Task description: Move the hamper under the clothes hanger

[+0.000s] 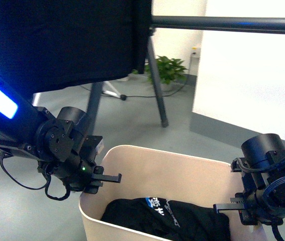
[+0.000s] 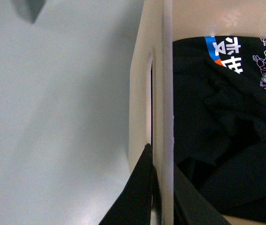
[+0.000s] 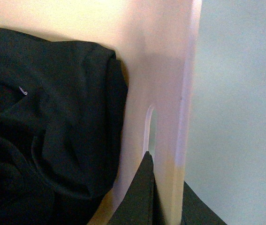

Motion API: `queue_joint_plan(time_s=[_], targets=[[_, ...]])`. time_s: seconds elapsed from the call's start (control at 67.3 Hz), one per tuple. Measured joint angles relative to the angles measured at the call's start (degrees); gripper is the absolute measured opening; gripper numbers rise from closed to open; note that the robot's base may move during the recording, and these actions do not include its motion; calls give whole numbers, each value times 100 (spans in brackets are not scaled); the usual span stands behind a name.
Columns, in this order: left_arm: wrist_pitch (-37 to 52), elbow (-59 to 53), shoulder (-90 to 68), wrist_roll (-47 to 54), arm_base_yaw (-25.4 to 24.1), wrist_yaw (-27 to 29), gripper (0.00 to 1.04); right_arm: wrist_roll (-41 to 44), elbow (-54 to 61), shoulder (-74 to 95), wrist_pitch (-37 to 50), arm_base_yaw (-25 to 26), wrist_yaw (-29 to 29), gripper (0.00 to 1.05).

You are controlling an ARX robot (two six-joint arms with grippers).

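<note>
Left tool (image 1: 107,177) and right tool (image 1: 226,207) each pinch an end wall of the hamper (image 1: 172,156). The hamper lies nearer than the clothes hanger (image 1: 222,23), with black clothing (image 1: 172,218) inside.

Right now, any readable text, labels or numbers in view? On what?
"世" (likely): white on a blue patch on the black garment in the hamper. The character beside it is partly cut off, so I can't read it for sure.
Purple line graphic on the same garment: no letters I can make out.
Small white print on the garment, front view: too blurred to read.
No other text shows.
</note>
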State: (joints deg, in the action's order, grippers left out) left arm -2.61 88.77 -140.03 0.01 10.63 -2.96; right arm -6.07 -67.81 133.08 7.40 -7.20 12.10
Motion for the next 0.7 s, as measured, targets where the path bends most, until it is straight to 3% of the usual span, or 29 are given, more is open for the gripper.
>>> queue_joint_plan(time_s=[0.698], targets=[[0, 4, 2, 0, 0, -2, 4, 0, 7, 0, -2, 0, 2, 3]])
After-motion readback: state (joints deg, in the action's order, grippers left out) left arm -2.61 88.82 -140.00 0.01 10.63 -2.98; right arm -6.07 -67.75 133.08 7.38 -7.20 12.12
